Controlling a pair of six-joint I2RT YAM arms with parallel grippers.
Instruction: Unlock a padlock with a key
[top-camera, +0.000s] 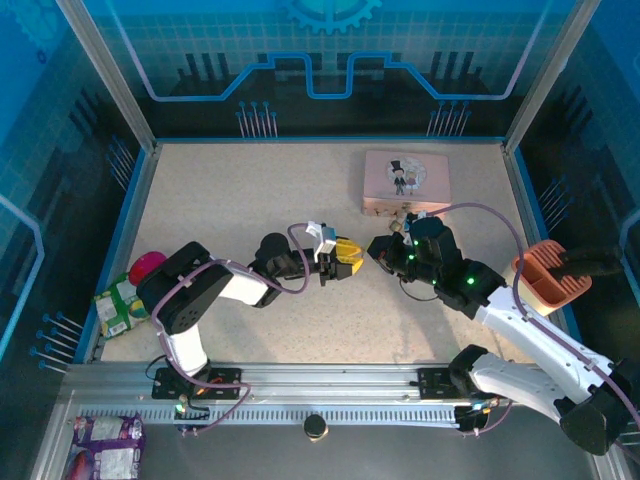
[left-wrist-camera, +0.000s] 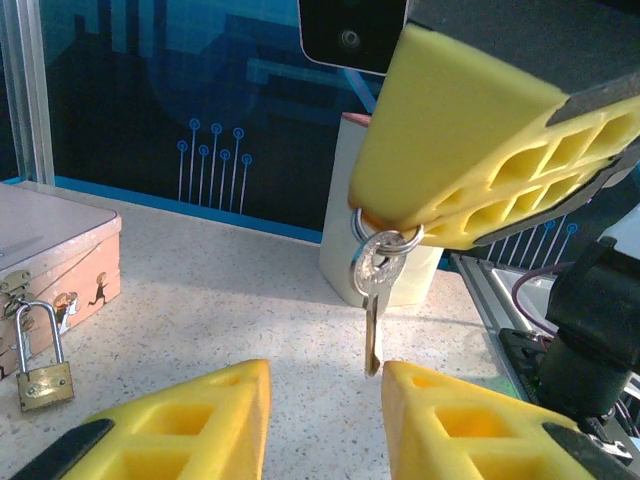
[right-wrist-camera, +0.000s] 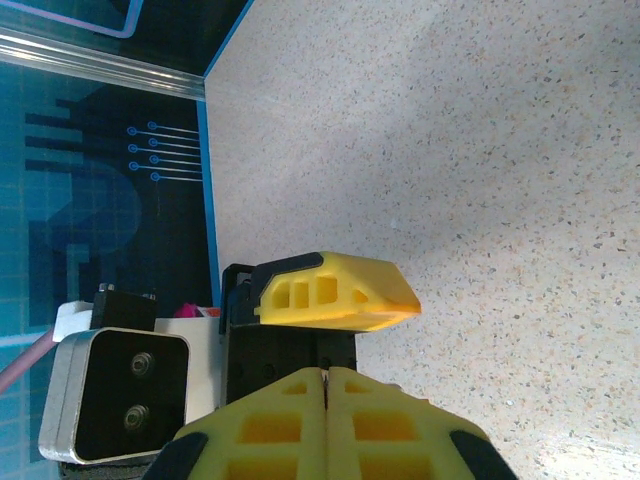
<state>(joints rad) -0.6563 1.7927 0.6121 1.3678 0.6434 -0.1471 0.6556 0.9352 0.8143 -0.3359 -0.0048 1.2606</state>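
R gripper, fingers pressed together, pinches the ring of the key, which hangs w/ its tip between the spread fingers of L gripper. The padlock stands on the table against the tin.

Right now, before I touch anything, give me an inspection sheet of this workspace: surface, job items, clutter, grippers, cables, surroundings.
Surface: speckled beige tabletop, no spills seen.
Job's things: padlock stands against the pink tin, shackle looks closed; key hangs on a ring from the right gripper.
Clutter: orange holder, green packet, black knob.
Grippers: right gripper shut on the key's ring; left gripper open just below the key.
Cables: purple cables loop along both arms.
Surroundings: blue printed walls, aluminium frame.
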